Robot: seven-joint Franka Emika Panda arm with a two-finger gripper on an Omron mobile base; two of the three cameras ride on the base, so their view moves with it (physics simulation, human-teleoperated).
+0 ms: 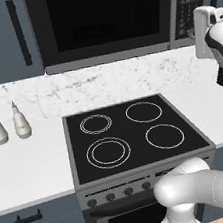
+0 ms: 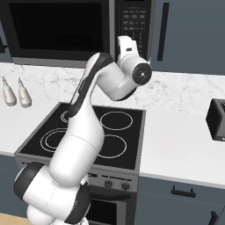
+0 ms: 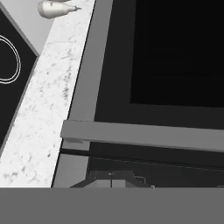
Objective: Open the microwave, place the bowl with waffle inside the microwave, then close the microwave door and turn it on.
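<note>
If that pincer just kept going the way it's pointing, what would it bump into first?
Most likely the keypad panel beside the microwave door: the hand view shows the pincer pointing past the door's black glass and the grey handle bar across it. Depth is unclear, so the bar might be met first.

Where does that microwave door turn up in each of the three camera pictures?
Left base view: the microwave door fills the top centre, shut, above the stove.
Right base view: top left, left of the keypad strip.
Hand view: its black glass takes the upper right, rolled sideways.
Shared landmark: the stove rings.
</note>
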